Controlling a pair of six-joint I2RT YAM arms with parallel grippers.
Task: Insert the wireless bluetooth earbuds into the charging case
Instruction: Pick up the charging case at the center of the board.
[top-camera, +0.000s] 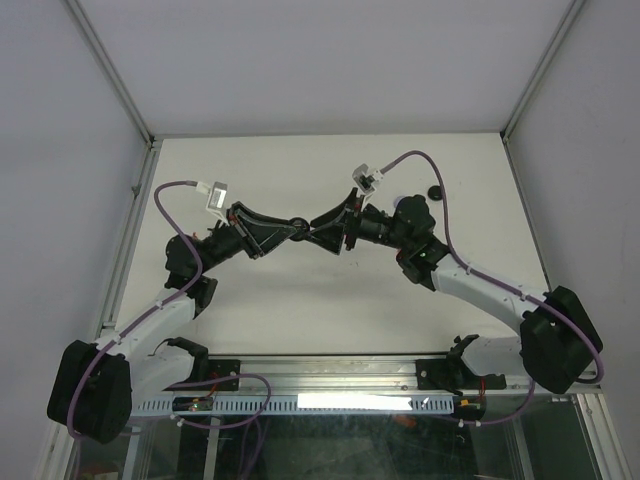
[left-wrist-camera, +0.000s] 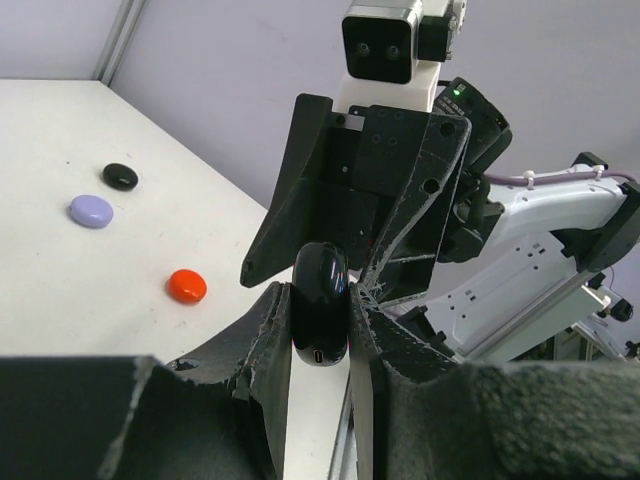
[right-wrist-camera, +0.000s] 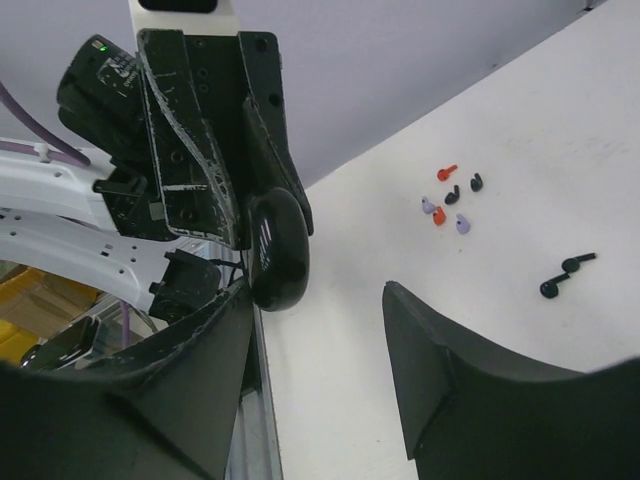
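My left gripper (left-wrist-camera: 320, 335) is shut on a glossy black charging case (left-wrist-camera: 320, 300) and holds it above the table, lid closed, port end toward the wrist. In the top view both grippers meet mid-table, the left gripper (top-camera: 296, 228) tip to tip with the right gripper (top-camera: 320, 231). My right gripper (right-wrist-camera: 320, 315) is open and empty. The case (right-wrist-camera: 277, 250) sits right at the tip of its left finger (right-wrist-camera: 190, 350), well apart from the right one. Two black earbuds (right-wrist-camera: 566, 275) lie loose on the table beyond.
A cluster of small red, black and purple earbuds (right-wrist-camera: 448, 200) lies on the table farther off. A black case (left-wrist-camera: 120, 177), a purple case (left-wrist-camera: 91, 211) and a red case (left-wrist-camera: 186, 286) lie on the white table (left-wrist-camera: 60, 290). Walls enclose the far and side edges.
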